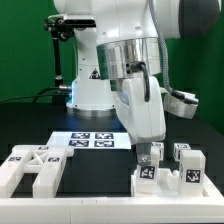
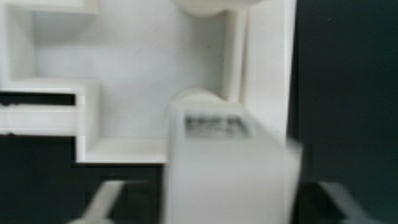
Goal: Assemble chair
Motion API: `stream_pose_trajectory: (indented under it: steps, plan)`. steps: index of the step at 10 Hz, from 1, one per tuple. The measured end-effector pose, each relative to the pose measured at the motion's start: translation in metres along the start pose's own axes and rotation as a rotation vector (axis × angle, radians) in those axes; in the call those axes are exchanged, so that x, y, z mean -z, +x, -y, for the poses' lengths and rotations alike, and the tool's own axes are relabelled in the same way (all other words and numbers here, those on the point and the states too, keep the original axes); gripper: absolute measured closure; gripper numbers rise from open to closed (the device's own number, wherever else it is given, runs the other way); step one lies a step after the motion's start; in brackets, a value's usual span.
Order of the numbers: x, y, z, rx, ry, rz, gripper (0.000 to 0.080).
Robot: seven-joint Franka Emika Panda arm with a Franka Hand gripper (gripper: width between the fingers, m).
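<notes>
Several white chair pieces with square tags (image 1: 172, 168) stand bunched on the black table at the exterior view's right. My gripper (image 1: 150, 156) hangs straight down over the nearest one, a tagged white block (image 1: 147, 174). In the wrist view this white block (image 2: 231, 150) stands upright between my fingers (image 2: 107, 200), with a dark gap on each side, so my gripper (image 2: 217, 208) is open around it and not touching it. Behind the block lies a larger white chair piece with flat panels (image 2: 143, 90).
More white chair pieces (image 1: 35, 168) lie at the exterior view's left front. The marker board (image 1: 90, 140) lies flat in the middle, in front of the arm's base (image 1: 90, 95). A white rail (image 1: 185, 103) runs along the front edge.
</notes>
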State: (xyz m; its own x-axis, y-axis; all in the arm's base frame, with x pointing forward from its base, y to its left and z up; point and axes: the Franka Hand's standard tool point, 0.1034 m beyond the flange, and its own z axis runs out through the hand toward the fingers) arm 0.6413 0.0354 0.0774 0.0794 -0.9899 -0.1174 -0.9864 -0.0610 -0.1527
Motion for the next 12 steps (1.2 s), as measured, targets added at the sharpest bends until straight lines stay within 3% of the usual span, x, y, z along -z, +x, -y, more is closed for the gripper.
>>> stream_pose_trajectory:
  steps: [1,2,5,8,10,11,12]
  plan:
    - [-0.002,-0.001,-0.001,0.137,-0.007,-0.008,0.0274]
    - [-0.004,0.0,-0.001,0.302,-0.012,-0.01,0.0164]
    - [-0.009,-0.017,-0.005,0.744,-0.054,-0.017,0.0153]
    - [-0.008,-0.015,-0.004,0.822,-0.052,-0.017,0.0151]
    - [-0.008,-0.015,-0.004,0.82,-0.052,-0.017,0.0416]
    - [-0.008,-0.015,-0.004,0.717,-0.049,-0.017,0.0416]
    - [-0.008,-0.015,-0.004,0.646,-0.048,-0.018,0.0514]
